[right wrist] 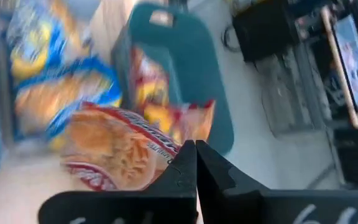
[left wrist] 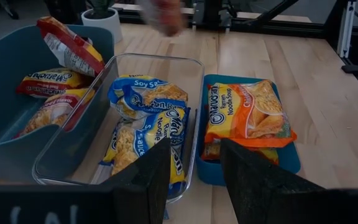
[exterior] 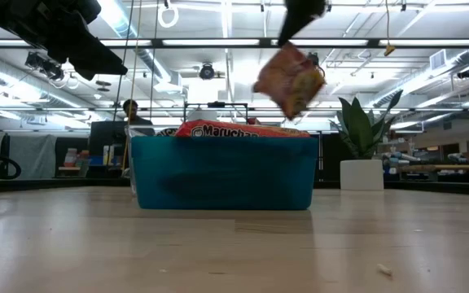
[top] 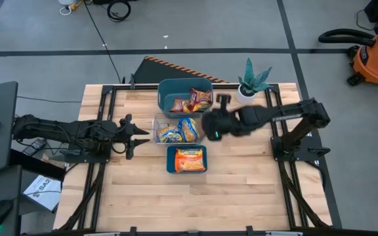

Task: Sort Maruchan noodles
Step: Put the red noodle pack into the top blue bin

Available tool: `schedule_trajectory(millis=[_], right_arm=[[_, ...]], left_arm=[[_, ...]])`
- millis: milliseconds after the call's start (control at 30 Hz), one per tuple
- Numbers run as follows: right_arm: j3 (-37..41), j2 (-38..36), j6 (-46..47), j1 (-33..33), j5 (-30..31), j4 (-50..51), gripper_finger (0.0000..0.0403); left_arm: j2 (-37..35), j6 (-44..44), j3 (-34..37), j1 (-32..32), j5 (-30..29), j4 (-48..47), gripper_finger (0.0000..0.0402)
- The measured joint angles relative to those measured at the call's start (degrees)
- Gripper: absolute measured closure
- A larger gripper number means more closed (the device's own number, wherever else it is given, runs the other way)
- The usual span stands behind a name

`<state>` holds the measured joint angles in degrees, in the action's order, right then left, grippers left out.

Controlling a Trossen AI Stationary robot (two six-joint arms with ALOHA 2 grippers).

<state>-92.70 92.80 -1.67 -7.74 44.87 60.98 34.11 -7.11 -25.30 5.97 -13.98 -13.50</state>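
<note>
Wood table (top: pixel 241 196), "Maruchan" pkt (exterior: pixel 218 129), teal bin (exterior: pixel 222 173)

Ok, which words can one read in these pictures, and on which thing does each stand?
"Maruchan": orange packet in the near teal bin, low view.
"Noodle Soup": the same packet, left wrist view.
"Soy Sauce": blue-yellow packet in the clear bin.
Red packet in the right gripper: print too blurred to read.
Paper on the floor: too small to read.

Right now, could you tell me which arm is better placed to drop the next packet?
The right: its claw is shut on a red packet above the bins; the left claw waits open.
</note>
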Motion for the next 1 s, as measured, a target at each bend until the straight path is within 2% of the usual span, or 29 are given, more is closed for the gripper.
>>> schedule_trajectory(millis=[100, 233, 400, 533, 667, 833, 1000], right_arm=[[-0.2, -0.2, -9.8, 6.0, -5.9, -10.4, 0.0402], [-0.2, 0.7, -18.7, 14.7, -17.8, -22.9, 0.0402], [0.6, 1.9, -25.7, 23.4, -36.2, -36.7, 0.0402], [2.5, 3.3, -27.2, 28.7, -46.1, -45.5, 0.0402], [3.6, 7.2, -26.1, 32.9, -50.4, -45.8, 0.0402], [3.6, 12.5, -24.9, 35.4, -51.1, -43.2, 0.0399], [3.6, 17.5, -22.0, 37.5, -50.7, -43.8, 0.0364]], left_arm=[[0.0, 0.0, 0.0, 0.0, 0.0, 0.0, 0.0256], [0.0, -0.2, 0.0, 0.0, -0.3, 0.0, 0.0256], [0.0, -0.2, 0.0, 0.0, -0.4, 0.0, 0.0256], [0.0, -0.4, 0.0, 0.0, -0.4, -0.2, 0.0256], [0.0, -2.2, 0.0, -0.1, -0.5, -0.3, 0.0256], [0.0, -3.3, 0.0, -0.1, -0.4, -0.3, 0.0256], [0.0, -4.4, 0.0, 0.0, -0.4, -0.2, 0.0256]])
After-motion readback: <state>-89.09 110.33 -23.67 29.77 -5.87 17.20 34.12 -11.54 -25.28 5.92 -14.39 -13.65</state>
